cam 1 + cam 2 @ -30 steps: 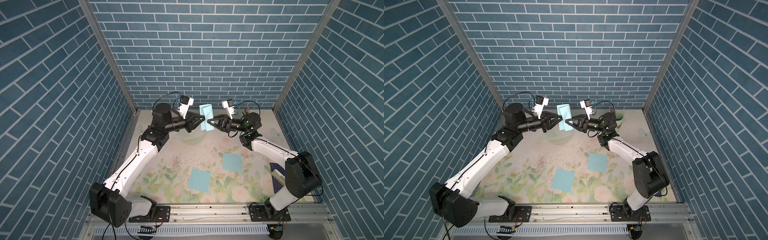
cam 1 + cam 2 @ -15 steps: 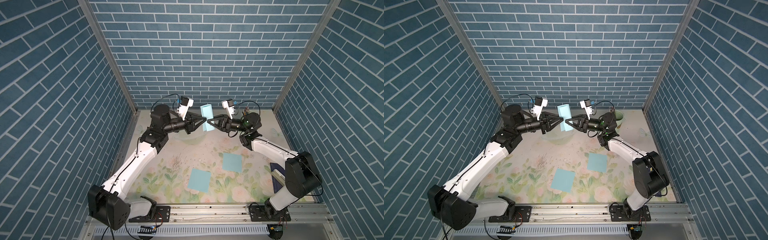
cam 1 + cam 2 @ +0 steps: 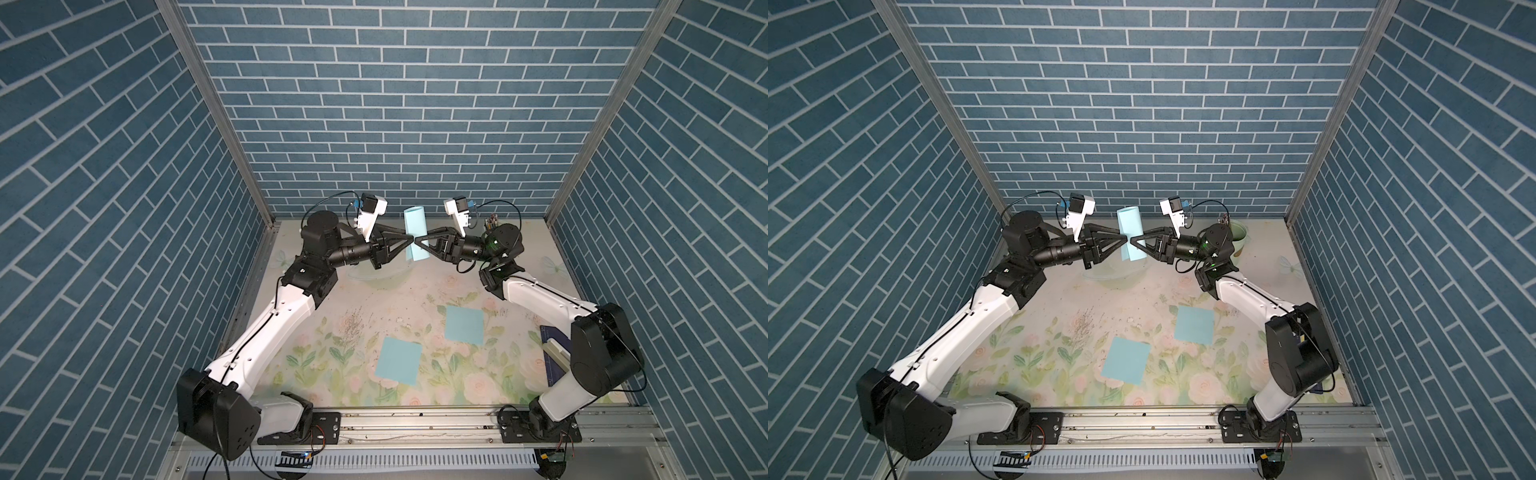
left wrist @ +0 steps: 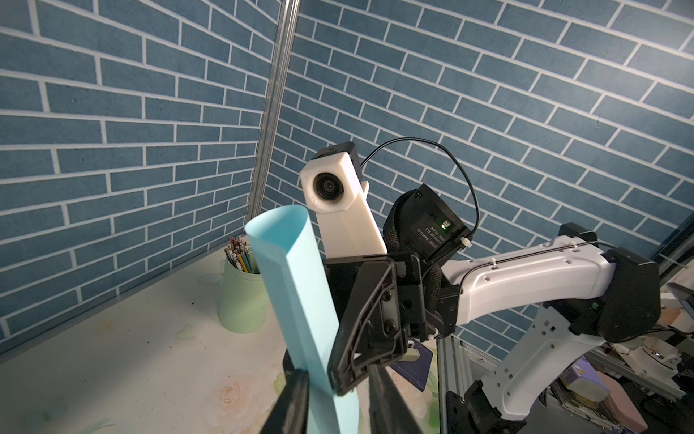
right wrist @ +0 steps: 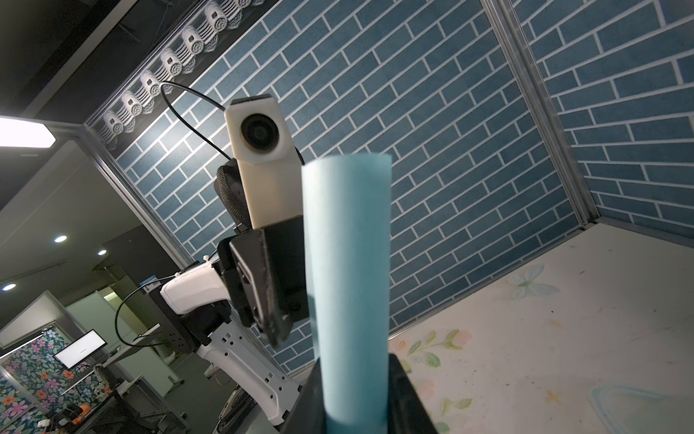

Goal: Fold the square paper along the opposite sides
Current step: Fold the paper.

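- The white and black left arm (image 3: 270,328) rises from its base at the front rail. Its forearm is level and points at the held paper from the left.
- The left gripper (image 3: 409,241) is narrowed to a pinch on the left edge of the light blue paper sheet (image 3: 415,222).
- The sheet stands upright in the air above the floral table mat (image 3: 332,299). It is curled into a loose tube, open at the top.
- The right gripper (image 3: 420,242) pinches the sheet from the right, its tips almost meeting the left gripper's.
- The white and black right arm (image 3: 540,295) mirrors the left arm, forearm level.
- Both wrist views show their own fingertips.
- A dark blue flat object (image 3: 550,345), right of the sheet and nearer the front, is mostly hidden by the right arm.
- Two flat light blue paper squares (image 3: 399,365) (image 3: 464,325) lie on the mat, in front of the sheet.
- A pale green cup (image 3: 1237,235), right of the sheet at the back wall, holds thin coloured pencils (image 4: 237,255).
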`<control>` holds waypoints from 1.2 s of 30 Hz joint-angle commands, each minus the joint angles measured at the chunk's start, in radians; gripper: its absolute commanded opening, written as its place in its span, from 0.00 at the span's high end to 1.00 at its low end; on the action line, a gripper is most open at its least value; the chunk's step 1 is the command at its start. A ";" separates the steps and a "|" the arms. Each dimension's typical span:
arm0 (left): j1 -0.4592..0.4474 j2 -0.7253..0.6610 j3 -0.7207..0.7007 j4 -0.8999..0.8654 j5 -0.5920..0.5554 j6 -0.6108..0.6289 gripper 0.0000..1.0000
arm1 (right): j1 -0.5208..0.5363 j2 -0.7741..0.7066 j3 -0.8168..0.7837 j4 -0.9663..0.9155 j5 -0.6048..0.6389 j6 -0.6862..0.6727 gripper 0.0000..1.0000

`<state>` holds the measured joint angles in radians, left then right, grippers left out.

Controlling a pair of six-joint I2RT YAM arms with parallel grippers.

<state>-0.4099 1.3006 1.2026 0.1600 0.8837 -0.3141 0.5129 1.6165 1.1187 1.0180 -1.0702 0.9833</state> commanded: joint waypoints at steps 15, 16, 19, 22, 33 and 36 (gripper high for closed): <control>0.001 0.025 0.009 0.020 -0.006 -0.008 0.96 | 0.030 -0.018 0.049 -0.051 -0.005 -0.059 0.72; 0.001 0.025 0.009 0.016 -0.009 -0.007 0.96 | 0.031 -0.018 0.050 -0.053 -0.005 -0.061 0.72; 0.000 0.025 0.012 0.000 -0.029 -0.002 1.00 | 0.033 -0.020 0.052 -0.062 -0.007 -0.068 0.72; -0.001 0.025 0.017 -0.017 -0.062 0.001 1.00 | 0.033 -0.031 0.053 -0.100 -0.007 -0.099 0.72; 0.004 0.016 0.000 0.107 0.006 -0.043 1.00 | 0.013 -0.081 0.043 -0.138 -0.032 -0.147 0.57; 0.007 0.046 0.009 0.183 0.121 -0.086 1.00 | 0.000 -0.088 0.041 -0.129 -0.042 -0.146 0.49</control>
<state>-0.4091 1.3258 1.2026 0.2367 0.8902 -0.3592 0.5240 1.5642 1.1362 0.8734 -1.0851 0.8665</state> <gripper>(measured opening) 0.057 0.511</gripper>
